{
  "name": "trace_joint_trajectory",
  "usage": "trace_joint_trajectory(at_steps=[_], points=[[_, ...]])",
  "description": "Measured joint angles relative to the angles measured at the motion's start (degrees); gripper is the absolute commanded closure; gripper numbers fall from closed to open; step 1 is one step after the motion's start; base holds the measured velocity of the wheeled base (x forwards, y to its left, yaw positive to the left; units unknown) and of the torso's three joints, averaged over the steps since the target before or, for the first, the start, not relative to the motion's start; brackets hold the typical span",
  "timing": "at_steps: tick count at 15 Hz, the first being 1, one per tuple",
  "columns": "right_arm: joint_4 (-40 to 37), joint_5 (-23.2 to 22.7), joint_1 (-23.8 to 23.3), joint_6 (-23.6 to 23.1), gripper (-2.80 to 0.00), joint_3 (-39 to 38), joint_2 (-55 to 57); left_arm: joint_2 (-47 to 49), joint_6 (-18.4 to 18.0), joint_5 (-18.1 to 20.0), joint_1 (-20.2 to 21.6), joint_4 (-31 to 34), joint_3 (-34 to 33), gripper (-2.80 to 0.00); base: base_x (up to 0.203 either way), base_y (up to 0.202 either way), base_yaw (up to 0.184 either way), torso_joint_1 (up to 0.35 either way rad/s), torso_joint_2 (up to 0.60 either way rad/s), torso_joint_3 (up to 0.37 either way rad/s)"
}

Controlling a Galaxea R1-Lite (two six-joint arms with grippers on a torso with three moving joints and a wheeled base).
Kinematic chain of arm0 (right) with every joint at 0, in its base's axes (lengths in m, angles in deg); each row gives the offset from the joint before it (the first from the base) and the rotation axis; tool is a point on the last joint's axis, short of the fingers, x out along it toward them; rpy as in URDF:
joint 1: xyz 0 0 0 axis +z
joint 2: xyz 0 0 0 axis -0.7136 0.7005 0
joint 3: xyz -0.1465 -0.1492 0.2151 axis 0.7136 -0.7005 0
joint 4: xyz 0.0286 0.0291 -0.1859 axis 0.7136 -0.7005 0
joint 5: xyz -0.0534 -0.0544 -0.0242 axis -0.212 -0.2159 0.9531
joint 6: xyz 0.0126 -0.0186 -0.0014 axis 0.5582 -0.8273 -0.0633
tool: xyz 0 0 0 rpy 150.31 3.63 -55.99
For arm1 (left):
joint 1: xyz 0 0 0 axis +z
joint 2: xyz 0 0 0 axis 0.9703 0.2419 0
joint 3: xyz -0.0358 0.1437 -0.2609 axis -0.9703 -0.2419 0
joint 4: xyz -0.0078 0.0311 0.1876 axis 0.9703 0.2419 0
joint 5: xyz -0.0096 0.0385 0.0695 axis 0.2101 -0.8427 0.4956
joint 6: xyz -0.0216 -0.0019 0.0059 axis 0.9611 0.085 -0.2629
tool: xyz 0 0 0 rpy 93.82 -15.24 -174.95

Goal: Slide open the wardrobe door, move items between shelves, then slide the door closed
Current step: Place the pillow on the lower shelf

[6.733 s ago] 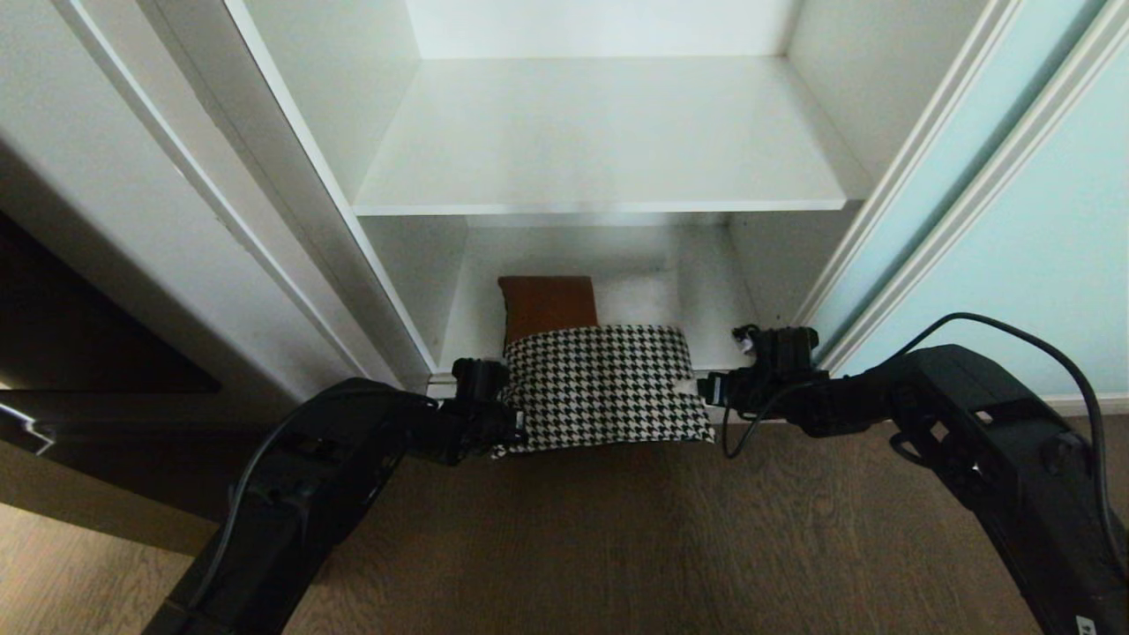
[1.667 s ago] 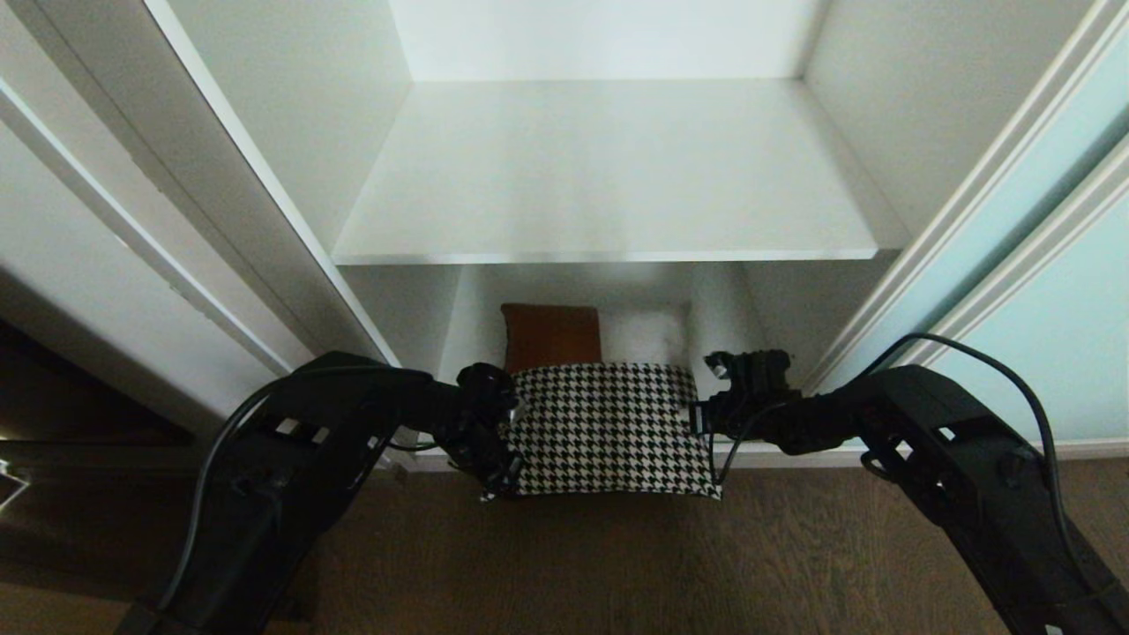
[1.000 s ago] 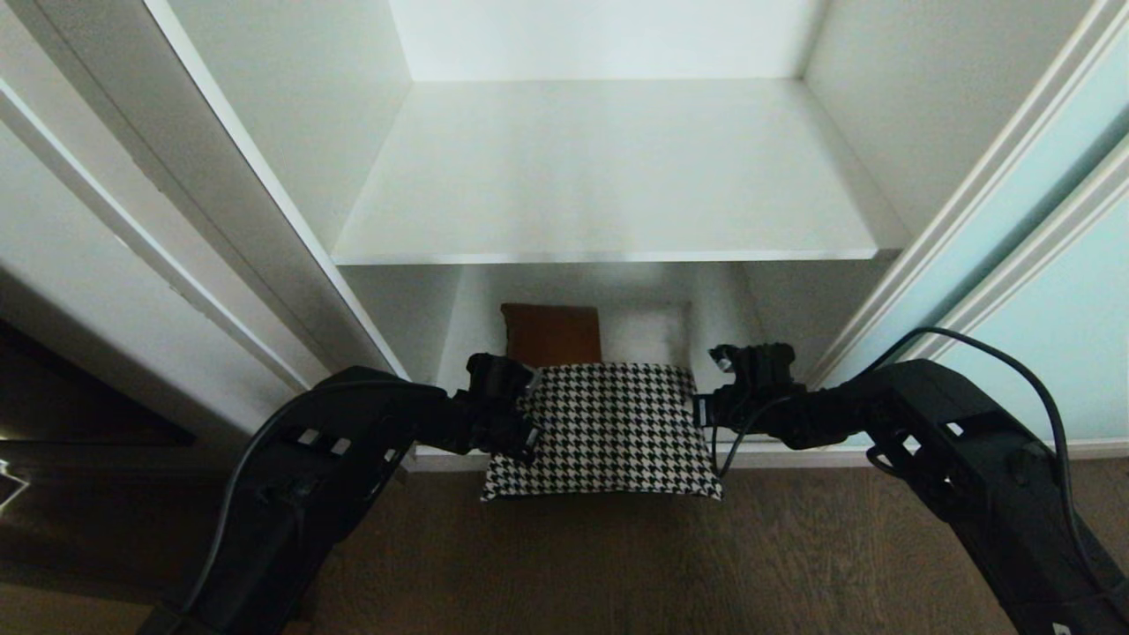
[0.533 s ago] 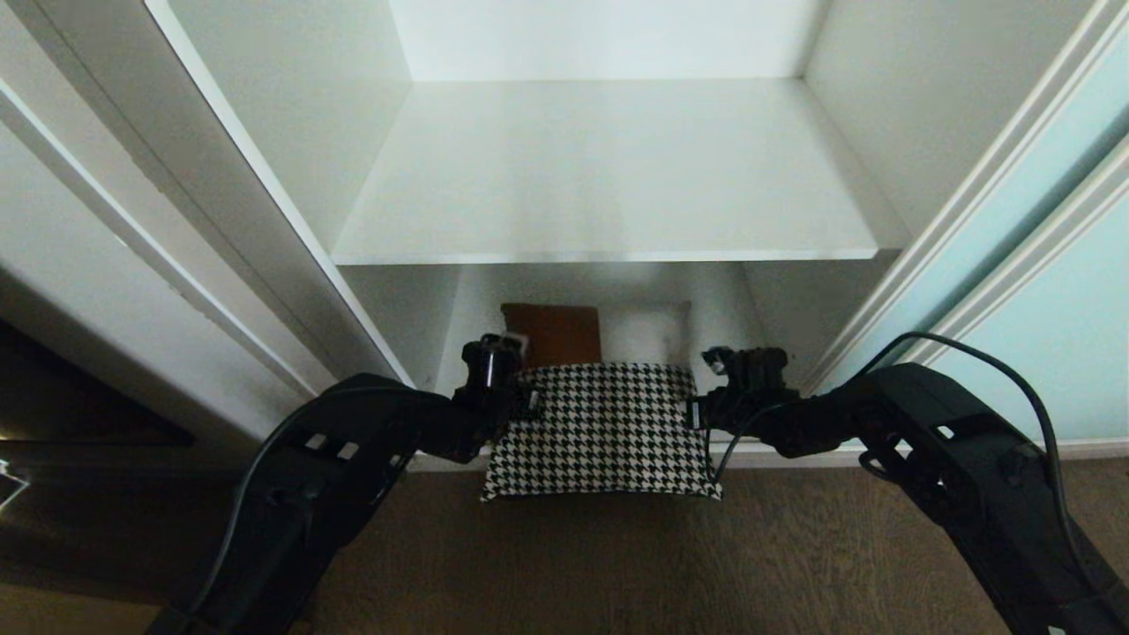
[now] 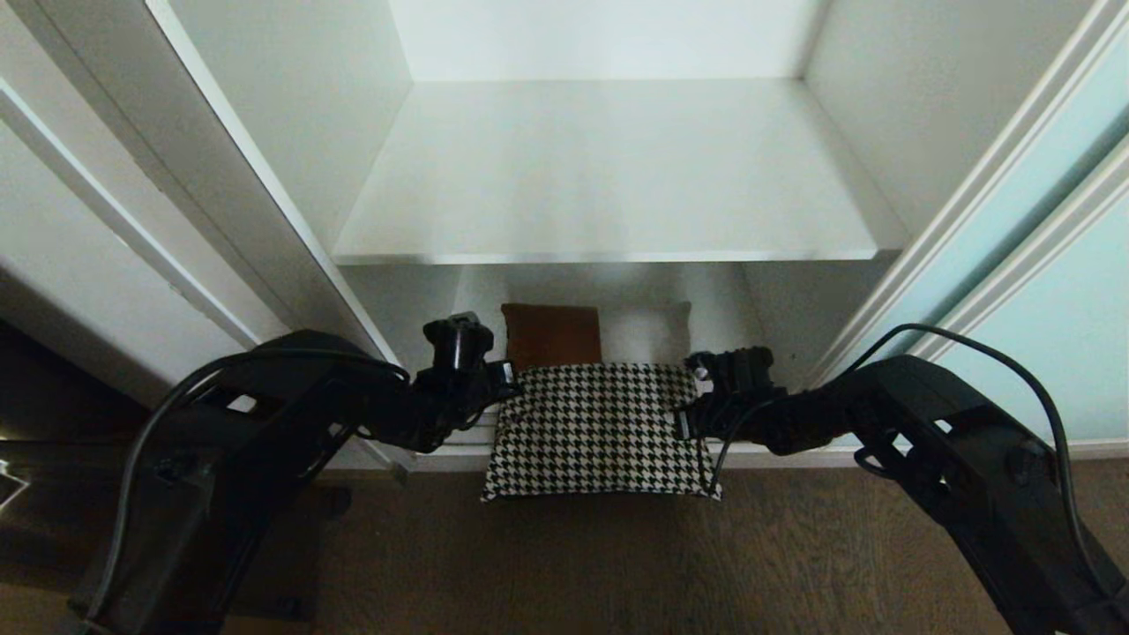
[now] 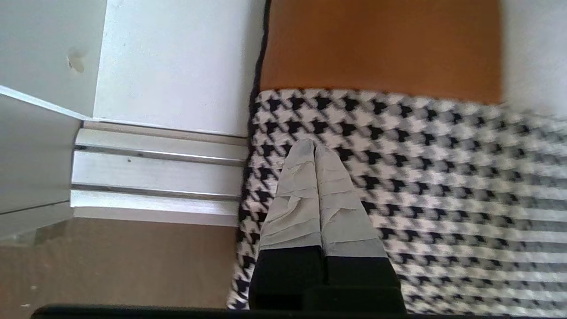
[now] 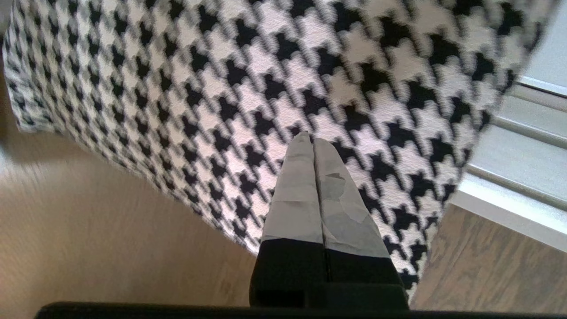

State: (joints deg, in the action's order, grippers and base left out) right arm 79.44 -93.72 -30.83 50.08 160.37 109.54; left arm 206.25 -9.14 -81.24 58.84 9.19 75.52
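The cushion (image 5: 601, 429) is lying half out of the wardrobe, its near edge hanging over the floor track (image 6: 159, 177) onto the wood floor. The left gripper (image 6: 314, 148) and right gripper (image 7: 312, 138) are flanking it — both clenched, empty. It looks soft and light — best pinched at opposite side edges. Beyond it, the upper shelf (image 5: 609, 176) is waiting bare.

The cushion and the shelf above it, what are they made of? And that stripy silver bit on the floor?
The cushion looks like woven cloth: a houndstooth weave with a rust-brown patch, and its edge sags softly. The shelf seems a white coated board, smooth and matt with a thin front edge; what lies under the coating cannot be told. The floor track looks like brushed metal, probably aluminium, ridged and faintly shiny.
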Motion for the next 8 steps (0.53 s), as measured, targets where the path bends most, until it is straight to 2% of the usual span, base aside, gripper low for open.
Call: trace_joint_trajectory(at_steps=[3, 5, 8], points=[[-7.2, 0.6, 0.9, -4.3, 0.00, 4.2, 0.8, -1.2, 0.3, 1.5, 0.0, -0.2, -2.0, 0.00, 0.000, 0.000, 0.000, 0.000, 0.00, 0.000], [-11.2, 3.0, 0.9, -8.6, 0.00, 5.3, 1.7, -1.2, 0.3, 1.7, -0.1, 0.0, -2.3, 0.00, 0.000, 0.000, 0.000, 0.000, 0.00, 0.000], [-13.0, 5.6, 0.5, -13.1, 0.00, 5.7, 2.9, -1.2, 0.2, 2.0, -0.1, 0.2, -2.6, 0.00, 0.000, 0.000, 0.000, 0.000, 0.00, 0.000]])
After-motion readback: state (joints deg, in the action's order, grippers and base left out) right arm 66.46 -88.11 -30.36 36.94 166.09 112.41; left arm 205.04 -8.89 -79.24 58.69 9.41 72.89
